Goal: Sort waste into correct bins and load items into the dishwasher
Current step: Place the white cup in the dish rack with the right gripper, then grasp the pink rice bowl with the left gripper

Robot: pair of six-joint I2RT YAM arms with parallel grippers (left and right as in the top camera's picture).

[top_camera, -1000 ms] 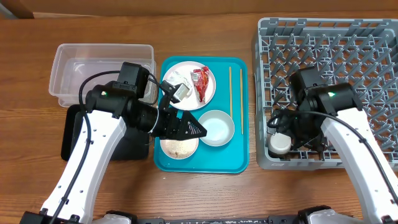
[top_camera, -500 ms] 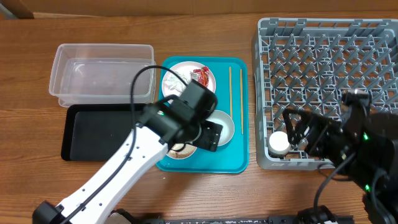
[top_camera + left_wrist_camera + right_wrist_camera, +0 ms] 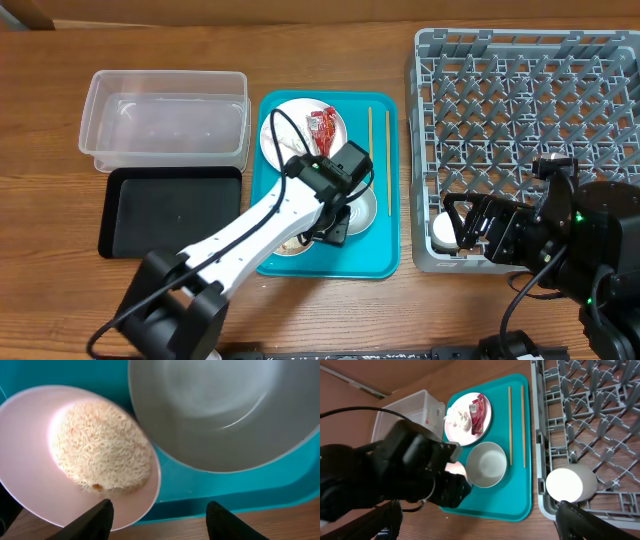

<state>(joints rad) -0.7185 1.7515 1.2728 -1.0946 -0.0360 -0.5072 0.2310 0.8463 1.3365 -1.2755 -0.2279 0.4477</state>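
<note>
Small plate [image 3: 25,475] of rice [image 3: 100,452] sits on the teal tray [image 3: 330,262], just beside the bowl [image 3: 215,410]. Left claw [image 3: 160,517] straddles its rim, fingers apart, nothing grabbed. I'd guess scrap-dumping is underway, so next it needs a firm rim pinch. Right claw [image 3: 482,522] gapes empty.

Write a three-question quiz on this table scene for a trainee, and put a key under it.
1. True or false: the cup already sits in the dish rack.
2. What lies on the small plate? A) a red wrapper, B) rice scraps, C) chopsticks.
3. Which arm's gripper hovers over the teal tray?

Key
1. True.
2. B.
3. The left gripper, jaws apart at the small plate's rim.
</note>
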